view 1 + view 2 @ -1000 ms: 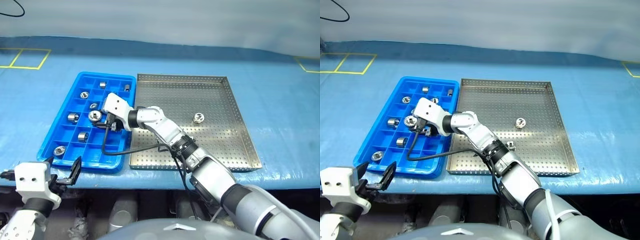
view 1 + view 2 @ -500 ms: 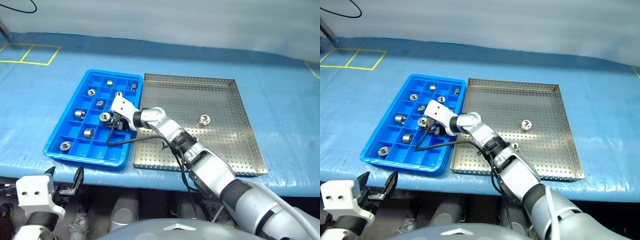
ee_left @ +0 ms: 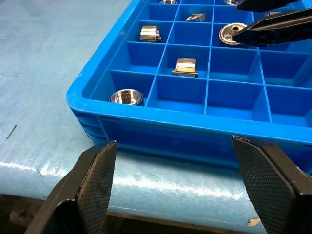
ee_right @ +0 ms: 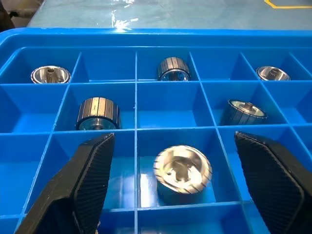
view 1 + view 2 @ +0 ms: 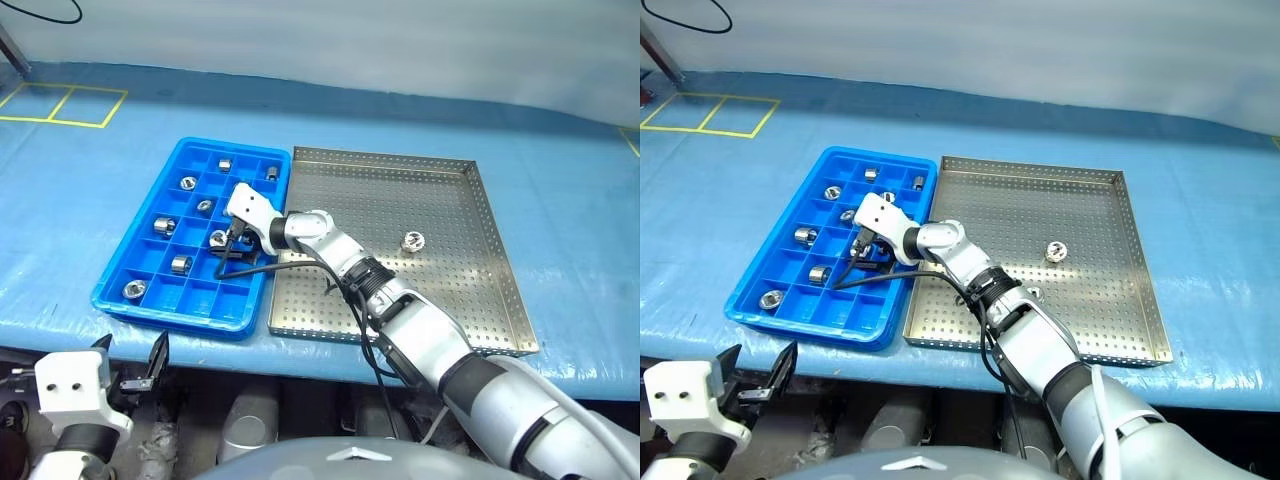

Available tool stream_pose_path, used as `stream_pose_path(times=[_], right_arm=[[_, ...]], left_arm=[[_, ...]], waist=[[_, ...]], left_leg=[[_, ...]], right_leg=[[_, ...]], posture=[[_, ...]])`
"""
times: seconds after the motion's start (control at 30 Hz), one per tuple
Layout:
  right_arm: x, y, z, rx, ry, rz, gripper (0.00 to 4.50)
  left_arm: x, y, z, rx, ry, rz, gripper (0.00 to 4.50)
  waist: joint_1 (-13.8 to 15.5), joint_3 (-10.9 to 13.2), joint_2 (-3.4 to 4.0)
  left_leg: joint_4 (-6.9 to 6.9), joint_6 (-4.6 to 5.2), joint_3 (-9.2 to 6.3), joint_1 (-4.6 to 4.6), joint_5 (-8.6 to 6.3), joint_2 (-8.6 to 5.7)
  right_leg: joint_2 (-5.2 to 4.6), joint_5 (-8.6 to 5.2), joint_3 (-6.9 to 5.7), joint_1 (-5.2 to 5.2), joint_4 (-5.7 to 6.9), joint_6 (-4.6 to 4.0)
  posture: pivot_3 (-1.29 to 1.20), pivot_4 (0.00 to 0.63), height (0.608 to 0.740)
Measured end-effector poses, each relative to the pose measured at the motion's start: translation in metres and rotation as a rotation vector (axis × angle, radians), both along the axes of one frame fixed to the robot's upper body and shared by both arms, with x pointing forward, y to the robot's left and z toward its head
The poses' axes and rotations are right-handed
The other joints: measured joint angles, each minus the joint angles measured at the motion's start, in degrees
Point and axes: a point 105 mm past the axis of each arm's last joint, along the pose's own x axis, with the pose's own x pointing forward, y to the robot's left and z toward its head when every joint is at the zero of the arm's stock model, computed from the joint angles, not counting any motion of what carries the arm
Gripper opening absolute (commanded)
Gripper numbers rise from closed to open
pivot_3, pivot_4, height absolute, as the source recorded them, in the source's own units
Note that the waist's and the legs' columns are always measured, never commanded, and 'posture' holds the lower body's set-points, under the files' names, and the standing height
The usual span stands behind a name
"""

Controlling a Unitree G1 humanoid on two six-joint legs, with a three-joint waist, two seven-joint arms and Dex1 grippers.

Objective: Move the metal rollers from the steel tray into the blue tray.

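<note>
- Here the right tool (image 5: 862, 250) reaches across into the blue tray (image 5: 120, 296), its two black fingers (image 4: 273, 183) spread wide apart with one roller (image 4: 182, 172) lying free between them on the floor of a compartment — nothing is gripped.
- In the right wrist view five other metal rollers sit in the compartments beyond it: two on their sides (image 4: 98, 113) showing ribbed flanks, the rest standing on end (image 4: 50, 74).
- The right arm's black cable (image 5: 255, 268) droops over the blue tray's near cells and over the rim shared with the steel tray (image 5: 500, 250), so it lies across the way between the two trays.
- The steel tray stands just beside the blue tray, rims touching or nearly so; one roller (image 5: 411, 240) rests right of the middle of the perforated floor, and another (image 5: 1032, 293) is partly hidden beside the right forearm.
- The left tool (image 3: 180, 183) hangs low in front of the tabletop edge, its fingers apart and holding nothing, pointing at the blue tray's near wall; one roller (image 3: 126, 96) stands in the corner cell closest to it.
- The tabletop (image 5: 80, 180) is covered with a light-blue sheet, slightly wrinkled and glossy, marked with yellow taped squares (image 5: 60, 105) at the far left.
- A pale wall or curtain (image 5: 350, 35) runs behind the tabletop — a black cable (image 5: 45, 15) curls against it at the far left.
</note>
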Motion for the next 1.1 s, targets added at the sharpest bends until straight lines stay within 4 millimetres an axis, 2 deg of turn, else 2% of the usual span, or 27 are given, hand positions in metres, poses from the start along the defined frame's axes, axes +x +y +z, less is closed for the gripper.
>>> stream_pose_path(times=[0.07, 0.23, 0.3, 0.37, 0.4, 0.5, 0.57, 0.67, 0.7, 0.83, 0.97, 1.1], right_arm=[[-0.001, 0.003, 0.011, 0.035, -0.021, 0.007, 3.97], [-0.01, 0.011, 0.081, 0.234, -0.144, 0.034, 3.97], [-0.012, 0.006, 0.105, 0.289, -0.191, 0.008, 3.97], [-0.01, -0.01, 0.117, 0.341, -0.216, -0.063, 3.97], [-0.007, -0.021, 0.117, 0.34, -0.227, -0.11, 3.97], [0.014, -0.082, 0.106, 0.278, -0.265, -0.331, 3.97], [0.021, -0.12, 0.097, 0.243, -0.266, -0.464, 3.97], [0.013, -0.168, 0.083, 0.189, -0.258, -0.628, 3.97], [0.009, -0.177, 0.079, 0.174, -0.254, -0.66, 3.97], [-0.009, -0.196, 0.072, 0.142, -0.238, -0.742, 3.97], [-0.023, -0.198, 0.052, 0.123, -0.164, -0.772, 3.97], [-0.029, -0.19, 0.033, 0.102, -0.095, -0.759, 3.97]], left_arm=[[0.003, -0.001, 0.002, 0.005, -0.012, -0.012, 4.12], [0.028, -0.007, 0.016, 0.046, -0.088, -0.111, 4.12], [0.046, -0.014, 0.026, 0.057, -0.138, -0.185, 4.12], [0.064, -0.022, 0.032, 0.051, -0.176, -0.261, 4.12], [0.074, -0.027, 0.034, 0.052, -0.185, -0.307, 4.12], [0.102, -0.041, 0.038, 0.049, -0.195, -0.427, 4.12], [0.118, -0.049, 0.04, 0.047, -0.196, -0.491, 4.12], [0.143, -0.065, 0.046, 0.038, -0.216, -0.581, 4.12], [0.148, -0.069, 0.048, 0.033, -0.221, -0.601, 4.12], [0.164, -0.089, 0.045, 0.013, -0.201, -0.703, 4.12], [0.172, -0.103, 0.042, 0.005, -0.187, -0.779, 4.12], [0.173, -0.105, 0.042, 0.004, -0.191, -0.786, 4.12]], waist=[[0.0, 0.09, 0.04], [-0.18, 0.41, 0.38], [-0.5, 0.44, 0.42], [-0.87, 0.43, 0.45], [-1.42, 0.39, 0.4], [-2.74, 0.35, 0.32], [-4.45, 0.34, 0.32], [-7.76, 0.33, 0.34], [-9.34, 0.33, 0.36], [-14.62, 0.25, 0.49], [-18.52, 0.25, 0.49], [-21.69, 0.26, 0.49]], left_leg=[[0.0, -0.02, -0.08, -0.05, 0.0, 0.0], [0.01, -0.12, -0.37, -0.16, 0.05, -0.07], [-0.01, -0.23, -0.46, -0.16, 0.11, -0.11], [0.02, -0.29, -0.49, -0.16, 0.15, -0.22], [0.04, -0.31, -0.48, -0.15, 0.16, -0.22], [0.15, -0.49, -0.56, -0.14, 0.29, -0.68], [0.16, -0.46, -0.52, -0.15, 0.29, -0.75], [0.11, -0.43, -0.4, -0.14, 0.27, -0.68], [0.08, -0.4, -0.32, -0.13, 0.24, -0.64], [0.0, 0.0, -0.28, -0.09, -0.01, -0.55], [0.08, 0.04, -0.34, -0.09, -0.03, -0.48], [0.15, 0.1, -0.29, -0.03, -0.05, -0.52]], right_leg=[[0.01, -0.01, -0.05, -0.01, 0.0, 0.0], [0.03, -0.04, -0.21, -0.02, 0.04, -0.07], [0.04, -0.08, -0.24, 0.02, 0.05, -0.09], [0.0, -0.01, -0.32, 0.1, 0.09, -0.22], [-0.02, 0.03, -0.31, 0.15, 0.07, -0.28], [-0.16, 0.15, -0.21, 0.25, 0.03, -0.12], [-0.2, 0.2, -0.11, 0.24, 0.02, -0.05], [-0.19, 0.32, -0.06, 0.15, 0.03, 0.16], [-0.19, 0.35, 0.01, 0.08, 0.08, 0.2], [-0.13, 0.36, 0.13, 0.0, 0.16, 0.21], [-0.15, 0.41, 0.24, 0.05, 0.17, 0.33], [-0.15, 0.48, 0.53, 0.13, 0.12, 0.54]], posture=[[0.42, 0.15, 0.74], [0.26, 0.15, 0.74], [0.18, 0.15, 0.74], [0.1, 0.15, 0.74], [0.06, 0.15, 0.74], [-0.07, 0.15, 0.74], [-0.14, 0.15, 0.74], [-0.24, 0.15, 0.74], [-0.26, 0.15, 0.74], [-0.35, 0.15, 0.74], [-0.35, 0.15, 0.74], [-0.31, 0.15, 0.74]])
